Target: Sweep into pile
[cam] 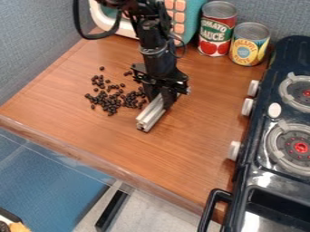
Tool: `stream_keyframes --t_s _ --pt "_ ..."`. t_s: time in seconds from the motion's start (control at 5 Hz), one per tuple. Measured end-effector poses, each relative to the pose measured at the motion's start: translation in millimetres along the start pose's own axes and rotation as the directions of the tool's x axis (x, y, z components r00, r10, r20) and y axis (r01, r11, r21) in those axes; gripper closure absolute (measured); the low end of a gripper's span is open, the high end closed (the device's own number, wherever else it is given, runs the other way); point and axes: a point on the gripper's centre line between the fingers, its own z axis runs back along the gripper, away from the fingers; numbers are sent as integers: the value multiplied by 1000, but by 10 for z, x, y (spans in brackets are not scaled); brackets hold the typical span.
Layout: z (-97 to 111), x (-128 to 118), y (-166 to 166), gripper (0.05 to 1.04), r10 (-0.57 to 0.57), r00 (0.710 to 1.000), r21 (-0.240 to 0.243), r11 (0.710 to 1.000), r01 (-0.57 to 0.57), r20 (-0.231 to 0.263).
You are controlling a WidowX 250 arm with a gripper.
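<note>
The beans (112, 102) are spread in a loose dark patch on the left half of the counter (200, 140), toward its middle, packed more closely at the near side and thinned out at the far side, where a few are set apart from the rest. The patch is bordered on its right by the claw (162, 99) and by the bar (151, 115), a pale grooved length that is held slantwise, its free end pointed toward the near left. The claw is closed on the bar, which is gripped between its fingers. The arm (156, 50) is brought in from the far edge and hung down over the counter. Behind it, at the far left, a teal and white microwave (191, 20) with orange buttons is placed. To its right the red can (217, 29) is stood upright, with the yellow can (249, 44) set just beside it, slightly nearer. The right side is taken up by the black stove (260, 170), fitted with grey burners (295, 146), pale knobs (234, 150) along its left side and a black handle (210, 206) at the near end.
</note>
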Motion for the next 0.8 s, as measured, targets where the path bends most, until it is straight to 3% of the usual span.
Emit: stream_keyframes --t_s 0.8 --pt "28 -39 362 714 71 997 11 997 -71 17"
